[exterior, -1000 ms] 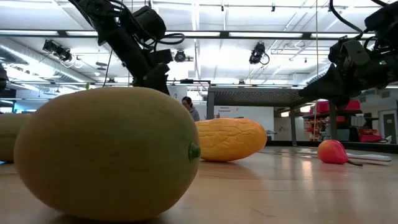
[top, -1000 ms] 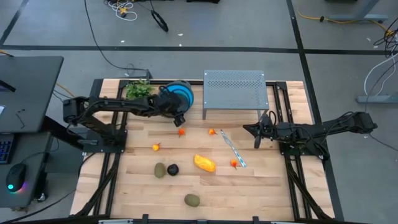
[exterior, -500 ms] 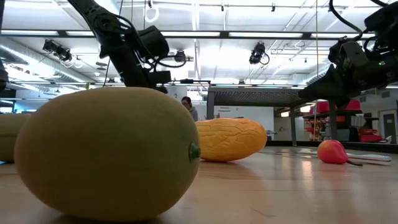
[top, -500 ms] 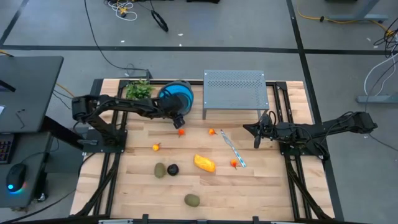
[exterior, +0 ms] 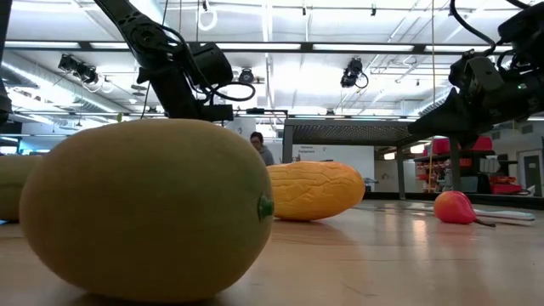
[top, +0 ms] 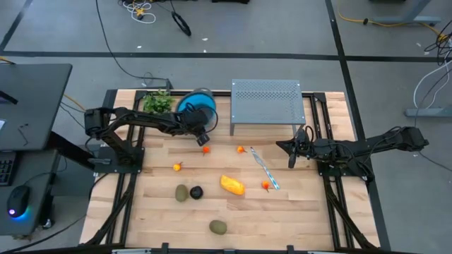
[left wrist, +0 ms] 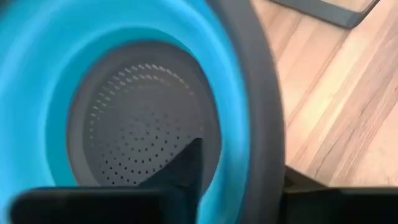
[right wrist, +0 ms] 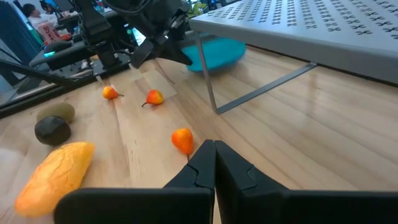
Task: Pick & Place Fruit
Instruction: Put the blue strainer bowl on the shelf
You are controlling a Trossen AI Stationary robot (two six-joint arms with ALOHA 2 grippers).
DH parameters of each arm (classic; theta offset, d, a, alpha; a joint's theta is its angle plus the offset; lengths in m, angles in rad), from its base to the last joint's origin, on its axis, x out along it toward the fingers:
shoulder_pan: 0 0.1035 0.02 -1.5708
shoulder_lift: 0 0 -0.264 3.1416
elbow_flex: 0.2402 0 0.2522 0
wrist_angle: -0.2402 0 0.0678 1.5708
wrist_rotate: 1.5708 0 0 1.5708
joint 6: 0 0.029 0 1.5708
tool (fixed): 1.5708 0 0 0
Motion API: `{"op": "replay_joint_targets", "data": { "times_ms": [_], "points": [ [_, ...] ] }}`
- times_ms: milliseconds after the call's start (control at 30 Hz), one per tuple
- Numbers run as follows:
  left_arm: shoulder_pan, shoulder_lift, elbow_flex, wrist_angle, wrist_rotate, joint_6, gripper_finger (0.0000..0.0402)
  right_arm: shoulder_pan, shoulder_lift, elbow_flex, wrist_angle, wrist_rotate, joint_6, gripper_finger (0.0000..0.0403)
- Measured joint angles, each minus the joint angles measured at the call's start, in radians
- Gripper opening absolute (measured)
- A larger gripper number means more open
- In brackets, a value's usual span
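Left end effector (top: 203,133) has been lowered to the rim of the blue perforated plastic bowl (top: 198,106) at the desk's (top: 296,212) rear; its fingers have narrowed, grip state cannot be told. Nothing is seen held. Small orange-red toy fruit (top: 205,149) lies just beside it, the elongated yellow-orange toy fruit (top: 232,185) mid-desk. Right end effector (top: 293,150) waits, fingers together.

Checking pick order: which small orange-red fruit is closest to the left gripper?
The orange-red fruit just below the left gripper, beside the blue strainer. The other three sit farther off: mid-table, near the left edge and beside the striped strip.
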Motion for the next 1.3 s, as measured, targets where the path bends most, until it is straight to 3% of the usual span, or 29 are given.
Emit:
{"op": "replay_joint_targets", "data": {
  "times_ms": [133, 333, 600, 733, 833, 1000, 1133, 1300],
  "points": [
    [-0.005, 0.000, 0.001, -0.011, -0.004, 0.006, 0.0013, 0.000, 0.000, 0.000, 0.000, 0.000, 0.000, 0.0003],
    [-0.031, -0.030, 0.001, -0.046, 0.004, 0.045, 0.0008, 0.000, 0.000, 0.000, 0.003, 0.000, 0.000, 0.0003],
    [-0.123, -0.187, 0.001, -0.117, 0.058, 0.139, 0.0006, 0.000, 0.000, 0.000, 0.116, -0.036, -0.076, 0.0003],
    [-0.209, -0.272, 0.001, -0.136, 0.060, 0.264, 0.0006, 0.000, 0.007, 0.001, 0.270, -0.113, -0.193, 0.0003],
    [-0.287, -0.313, 0.001, -0.134, 0.068, 0.394, 0.0006, 0.000, 0.030, 0.057, 0.247, -0.132, -0.241, 0.0003],
    [-0.375, -0.334, 0.001, -0.154, 0.100, 0.492, 0.0006, 0.001, 0.155, 0.220, 0.097, -0.162, -0.312, 0.0003],
    [-0.401, -0.333, 0.001, -0.182, 0.159, 0.494, 0.0006, 0.003, 0.303, 0.358, 0.060, -0.244, -0.386, 0.0003],
    [-0.415, -0.329, 0.001, -0.211, 0.136, 0.404, 0.0007, 0.036, 0.489, 0.511, 0.019, -0.271, -0.488, 0.0006]
  ]
}}
